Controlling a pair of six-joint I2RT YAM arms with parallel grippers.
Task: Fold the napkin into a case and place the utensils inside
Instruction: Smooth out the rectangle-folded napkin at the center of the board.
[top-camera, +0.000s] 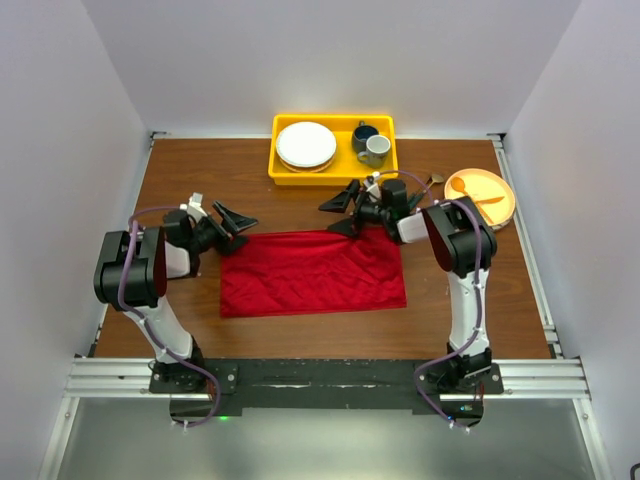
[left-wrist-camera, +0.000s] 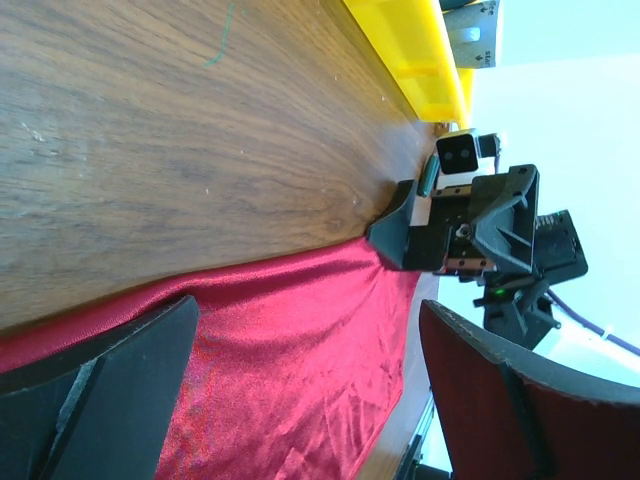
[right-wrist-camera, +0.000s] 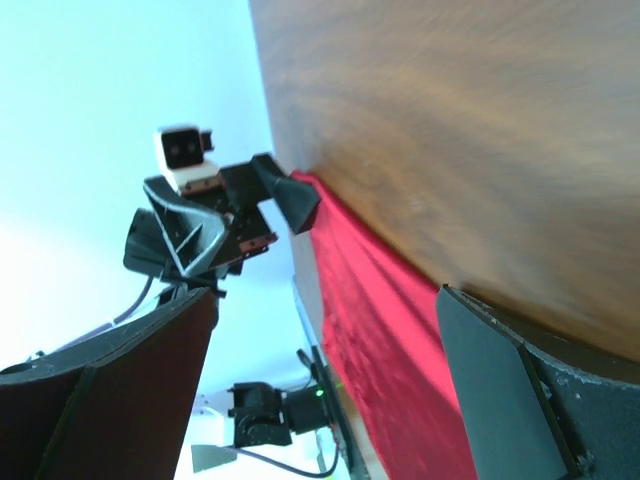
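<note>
Left end effector (top-camera: 246, 230); napkin (top-camera: 312, 272) lengthwise left-right

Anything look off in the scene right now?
Nothing spilled or damaged. The napkin is creased and slightly askew to the table edge; left gripper and right gripper stand open at its far edge.

open table (top-camera: 200, 165) wood runs between the napkin (top-camera: 312, 272) and the yellow tray (top-camera: 284, 178). the orange plate (top-camera: 497, 210) blocks the far right edge.
</note>
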